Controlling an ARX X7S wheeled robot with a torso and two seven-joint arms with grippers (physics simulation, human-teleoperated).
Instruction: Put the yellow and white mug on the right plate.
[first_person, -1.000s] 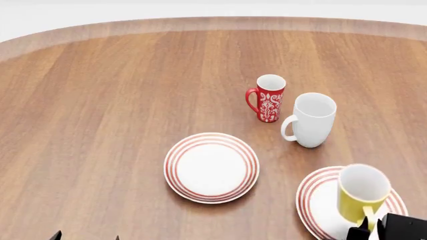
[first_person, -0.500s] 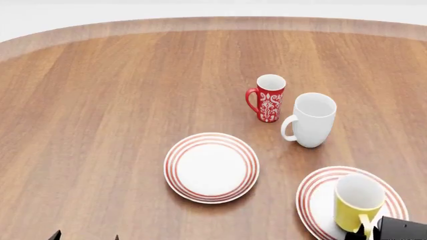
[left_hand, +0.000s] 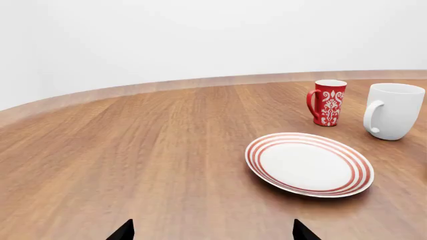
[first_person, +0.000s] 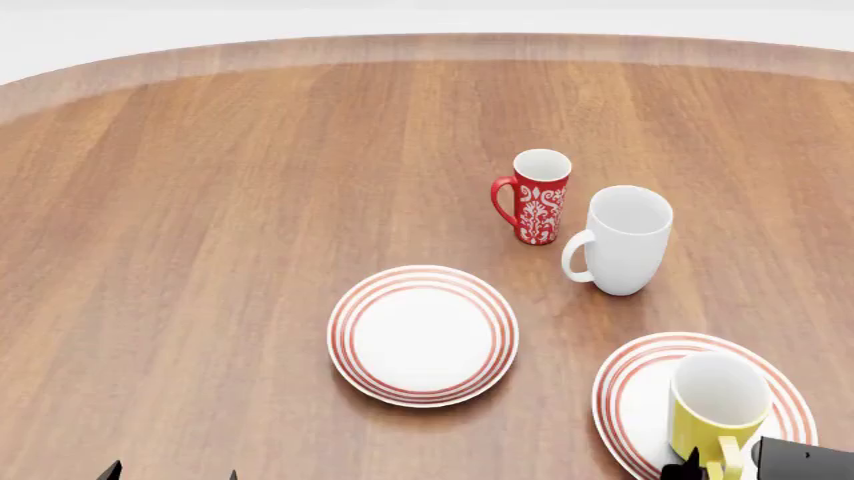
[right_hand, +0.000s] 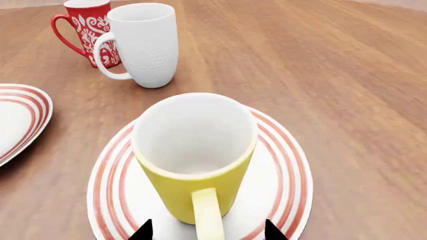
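The yellow mug (first_person: 717, 412) stands upright on the right plate (first_person: 627, 395), lower right of the head view. The right gripper (right_hand: 206, 231) is spread open, one fingertip on each side of the handle without contact. The left gripper (left_hand: 212, 231) is open, holding nothing.

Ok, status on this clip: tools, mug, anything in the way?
Right tool open, fingertips either side of the handle. Left tool open, idle. Yellow ceramic mug with white inside upright on the right red-ringed white plate. Nothing in the way.
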